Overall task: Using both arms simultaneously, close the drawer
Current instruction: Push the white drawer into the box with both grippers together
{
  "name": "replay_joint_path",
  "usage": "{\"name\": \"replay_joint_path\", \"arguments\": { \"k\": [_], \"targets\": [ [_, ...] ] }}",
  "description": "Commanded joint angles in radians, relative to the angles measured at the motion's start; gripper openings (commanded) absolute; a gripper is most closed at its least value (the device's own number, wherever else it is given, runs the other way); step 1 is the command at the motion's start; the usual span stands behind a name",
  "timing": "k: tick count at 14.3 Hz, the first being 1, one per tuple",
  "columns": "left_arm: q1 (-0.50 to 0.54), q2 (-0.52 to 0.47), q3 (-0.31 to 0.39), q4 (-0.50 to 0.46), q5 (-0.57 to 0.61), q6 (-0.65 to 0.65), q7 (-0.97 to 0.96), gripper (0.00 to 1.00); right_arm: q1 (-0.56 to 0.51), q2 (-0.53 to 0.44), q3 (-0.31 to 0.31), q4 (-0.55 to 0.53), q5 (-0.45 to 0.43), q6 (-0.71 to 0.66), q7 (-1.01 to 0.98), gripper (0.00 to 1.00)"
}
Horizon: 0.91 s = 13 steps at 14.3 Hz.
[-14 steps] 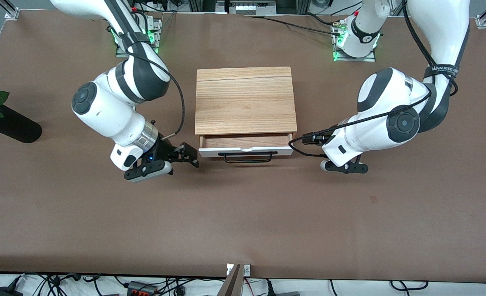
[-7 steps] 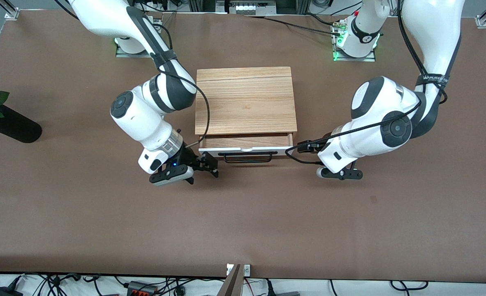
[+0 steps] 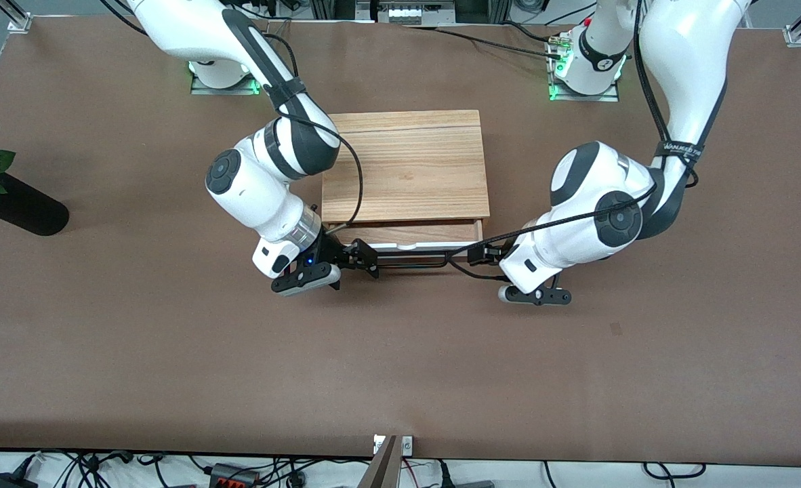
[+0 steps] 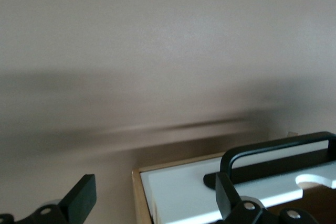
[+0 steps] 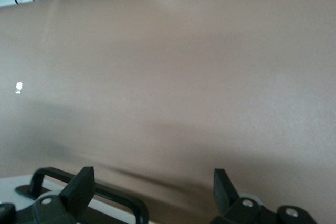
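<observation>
Drawer (image 3: 411,245): rigid, light, free-sliding; push white front at 3 and 9 o'clock of handle (image 3: 407,258); left gripper (image 3: 480,256), right gripper (image 3: 362,256) both spread, empty.

A brown counter (image 3: 400,366) is seen under even light, a black vase (image 3: 17,207) with a rose lying at the right arm's end, cables (image 3: 170,468) strewn along its near edge.

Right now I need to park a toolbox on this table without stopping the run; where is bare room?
The wide strip of table nearer the front camera than the drawer is bare, as is the stretch between the vase and the right arm. It is crowded at the drawer front: the right gripper and left gripper flank its handle, both open.
</observation>
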Motion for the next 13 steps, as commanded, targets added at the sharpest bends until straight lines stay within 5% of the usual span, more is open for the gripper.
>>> {"name": "replay_joint_path", "arguments": {
  "k": [1, 13],
  "targets": [
    [-0.025, 0.018, 0.027, 0.024, 0.002, 0.010, -0.003, 1.00, -0.013, -0.016, 0.003, -0.033, 0.021, -0.025, -0.018, 1.00],
    [-0.039, 0.011, 0.027, -0.030, 0.008, -0.055, -0.006, 1.00, 0.001, -0.004, 0.001, -0.043, 0.023, -0.152, -0.001, 1.00]
  ]
}}
